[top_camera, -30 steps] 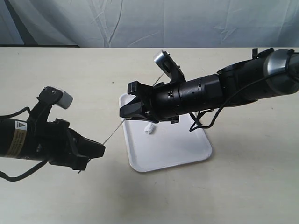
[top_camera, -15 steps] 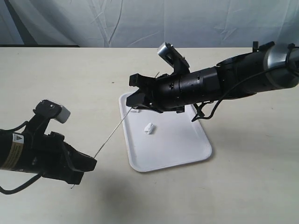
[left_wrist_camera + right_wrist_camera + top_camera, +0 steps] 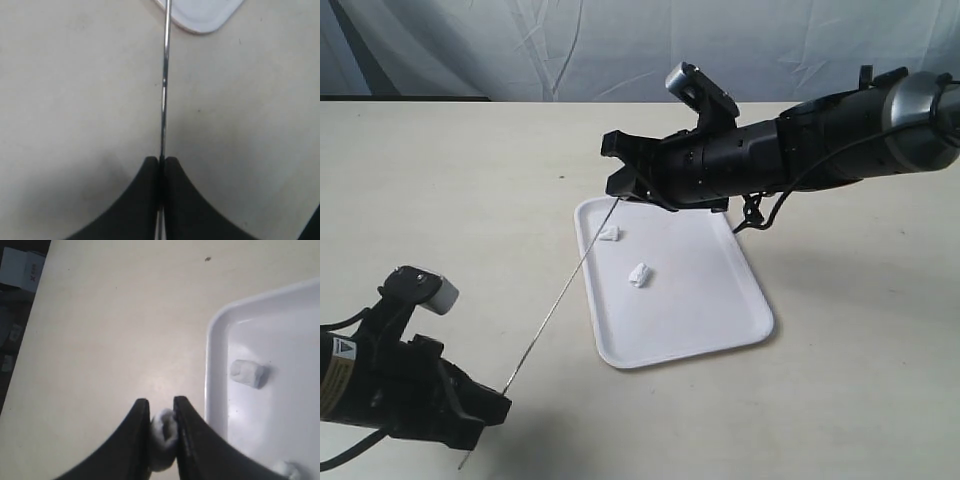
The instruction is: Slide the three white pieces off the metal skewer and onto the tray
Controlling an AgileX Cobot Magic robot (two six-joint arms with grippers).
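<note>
The thin metal skewer (image 3: pixel 560 295) slants from my left gripper (image 3: pixel 492 408), which is shut on its near end, up to the right gripper's fingers. In the left wrist view the skewer (image 3: pixel 163 85) runs bare from the shut left gripper (image 3: pixel 161 160) to the tray corner (image 3: pixel 200 17). My right gripper (image 3: pixel 613 163) hovers over the tray's far left corner, shut on one white piece (image 3: pixel 163 430) between its fingers (image 3: pixel 185 415). Two more white pieces (image 3: pixel 610 235) (image 3: pixel 640 274) lie on the white tray (image 3: pixel 700 320), also in the right wrist view (image 3: pixel 247 373) (image 3: pixel 287 468).
The beige table (image 3: pixel 470 200) spreads all round the tray. A pale cloth backdrop (image 3: pixel 520 50) hangs behind the far edge. Black cables (image 3: pixel 755 215) droop from the right arm over the tray's far right corner.
My left gripper has drawn the skewer down toward the near left. The right gripper has moved toward the far edge. A second white piece now shows on the tray.
</note>
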